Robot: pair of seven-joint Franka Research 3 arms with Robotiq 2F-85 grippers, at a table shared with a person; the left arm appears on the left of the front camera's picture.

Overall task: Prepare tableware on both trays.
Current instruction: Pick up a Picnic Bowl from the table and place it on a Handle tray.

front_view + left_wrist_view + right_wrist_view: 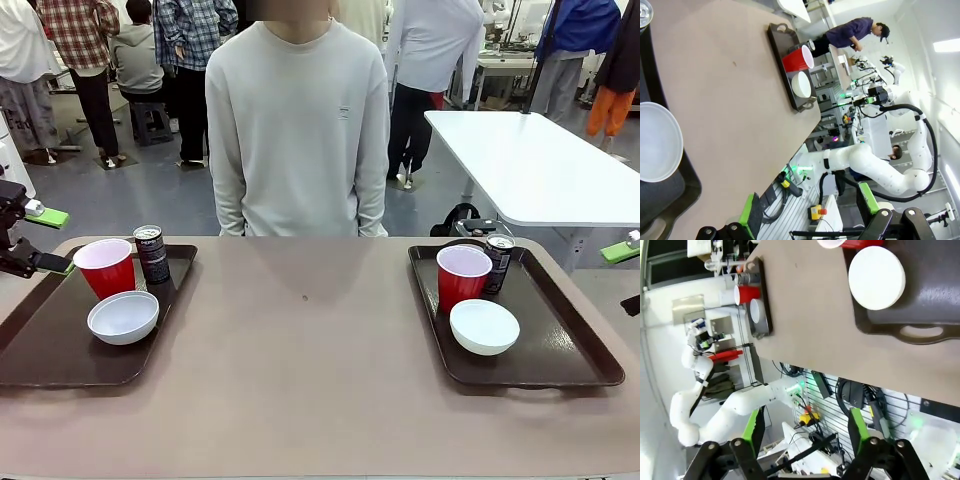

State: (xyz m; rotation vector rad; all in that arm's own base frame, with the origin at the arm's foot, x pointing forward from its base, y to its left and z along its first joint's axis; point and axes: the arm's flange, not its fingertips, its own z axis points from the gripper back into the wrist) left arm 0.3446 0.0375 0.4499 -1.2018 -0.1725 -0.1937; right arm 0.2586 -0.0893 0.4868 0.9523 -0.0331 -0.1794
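Two dark brown trays sit flat on the table, well apart, one at each end. On the left tray [60, 350], a red cup [106, 266] stands upright, white inside showing, with a dark can [152, 253] just beside it toward the far rim, silver top up. A small white bowl [123, 317] rests in front of the cup. The right tray [560, 340] mirrors it: red cup [463, 275] upright, dark can [497, 262] close behind, white bowl [484, 326] nearer the front, all mouth-up.
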